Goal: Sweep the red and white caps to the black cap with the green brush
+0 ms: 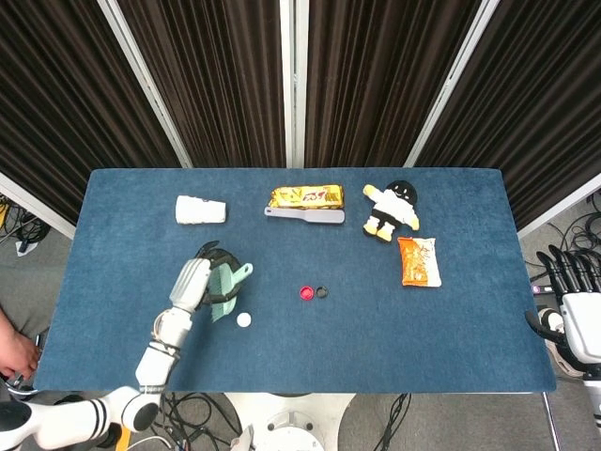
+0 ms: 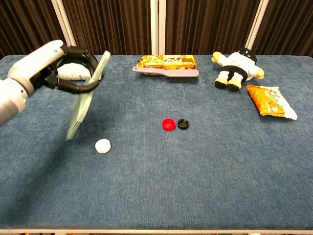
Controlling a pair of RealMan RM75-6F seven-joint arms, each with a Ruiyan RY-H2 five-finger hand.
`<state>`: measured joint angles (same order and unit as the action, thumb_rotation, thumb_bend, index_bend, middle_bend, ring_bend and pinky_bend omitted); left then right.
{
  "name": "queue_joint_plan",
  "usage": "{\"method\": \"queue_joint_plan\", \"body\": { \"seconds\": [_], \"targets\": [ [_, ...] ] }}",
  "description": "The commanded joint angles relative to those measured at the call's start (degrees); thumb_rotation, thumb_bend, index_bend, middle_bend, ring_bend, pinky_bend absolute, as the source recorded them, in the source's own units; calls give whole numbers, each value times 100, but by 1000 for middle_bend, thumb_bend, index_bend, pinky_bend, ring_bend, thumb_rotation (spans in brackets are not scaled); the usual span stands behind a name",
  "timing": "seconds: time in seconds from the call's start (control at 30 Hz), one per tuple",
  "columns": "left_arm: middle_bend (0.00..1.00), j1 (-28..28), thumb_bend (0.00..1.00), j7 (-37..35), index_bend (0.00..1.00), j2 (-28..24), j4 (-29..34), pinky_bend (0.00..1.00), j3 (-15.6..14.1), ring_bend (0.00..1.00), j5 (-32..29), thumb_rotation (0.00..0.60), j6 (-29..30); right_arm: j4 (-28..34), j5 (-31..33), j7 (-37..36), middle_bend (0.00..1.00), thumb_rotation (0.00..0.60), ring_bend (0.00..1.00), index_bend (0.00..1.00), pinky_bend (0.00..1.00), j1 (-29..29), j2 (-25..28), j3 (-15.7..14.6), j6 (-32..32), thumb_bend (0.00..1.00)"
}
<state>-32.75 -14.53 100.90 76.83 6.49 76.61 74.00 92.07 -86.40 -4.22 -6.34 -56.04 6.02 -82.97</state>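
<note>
Pale green plastic, the flat brush hangs tilted in the left hand, its long axis running from the handle tip up and to the right, down to the bristle end low and to the left, above the blue felt-like tabletop and clear of it. Dark fingers wrap the handle; from the head view most of the brush shows beside the white back of the hand, with only the fingers crossing it. Just below and to the right of the bristles lies the small round white cap. Well to its right, near the table's middle, the round red cap sits just beside the smaller black cap; whether they touch is hard to tell. Only the right hand peeks in at the head view's right edge, off the table, fingers extended and holding nothing.
</note>
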Motion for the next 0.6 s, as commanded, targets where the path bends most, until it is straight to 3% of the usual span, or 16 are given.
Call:
{"method": "queue_joint_plan", "body": {
  "seconds": [0.03, 0.6],
  "targets": [
    [547, 122, 456, 214, 523, 228, -6, 121, -131, 303, 169, 600, 139, 17, 23, 19, 13, 600, 0, 0, 0, 3, 11, -2, -4, 157],
    [547, 480, 454, 774, 525, 443, 66, 121, -151, 303, 286, 600, 251, 24, 102, 22, 13, 600, 0, 0, 0, -27, 0, -11, 29, 157]
  ]
}}
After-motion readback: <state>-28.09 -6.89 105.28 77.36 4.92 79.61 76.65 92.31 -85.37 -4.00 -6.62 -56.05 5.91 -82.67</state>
